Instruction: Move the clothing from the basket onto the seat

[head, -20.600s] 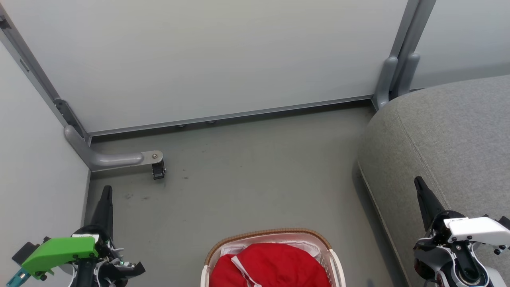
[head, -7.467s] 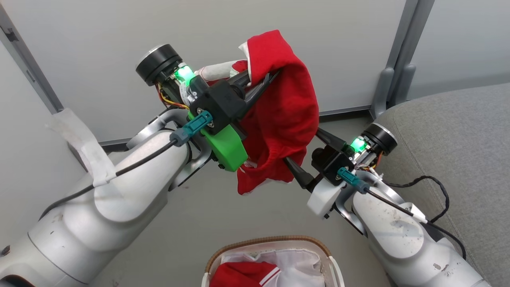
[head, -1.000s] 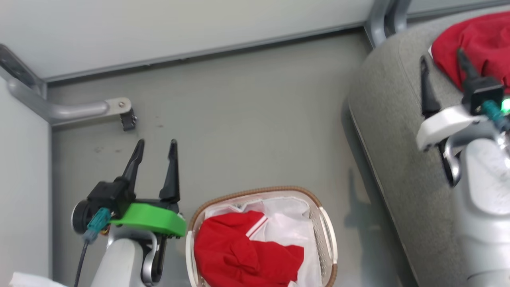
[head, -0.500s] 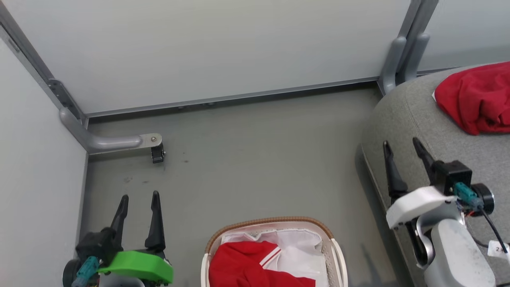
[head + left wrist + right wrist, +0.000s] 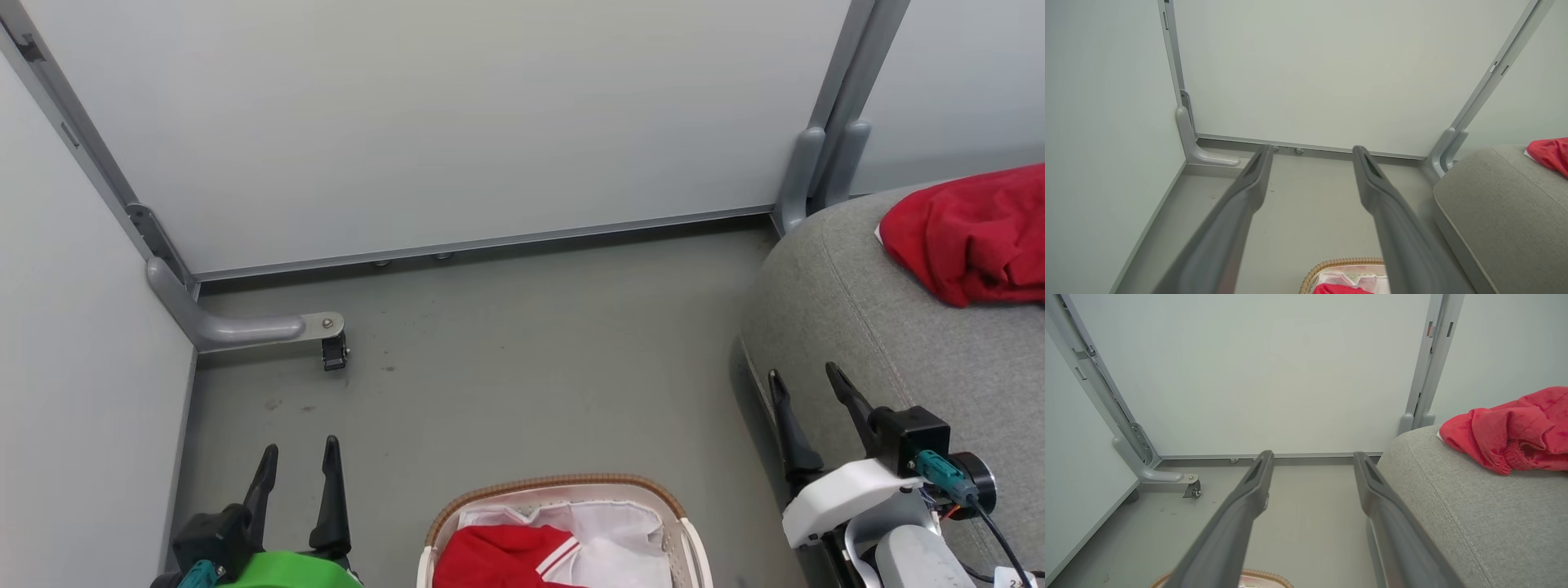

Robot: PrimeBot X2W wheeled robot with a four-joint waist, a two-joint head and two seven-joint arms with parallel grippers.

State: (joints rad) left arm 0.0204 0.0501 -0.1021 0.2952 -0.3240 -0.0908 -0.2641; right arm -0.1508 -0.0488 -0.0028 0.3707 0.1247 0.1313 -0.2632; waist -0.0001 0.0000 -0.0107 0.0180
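Grey seat [image 5: 857, 327] at right; basket [image 5: 563, 483] on floor at bottom centre, just beside the seat's front edge; one red garment [image 5: 963, 237] crumpled on the seat's far part, another red garment with white-striped trim [image 5: 498, 559] in the basket on its white lining [image 5: 620, 539]; left gripper [image 5: 301, 445] low at left over the floor, fingers up, spread wide, empty; right gripper [image 5: 803, 372] low beside the seat's edge, also wide and empty; earlier the left gripper held that first garment aloft, and the seat was bare.
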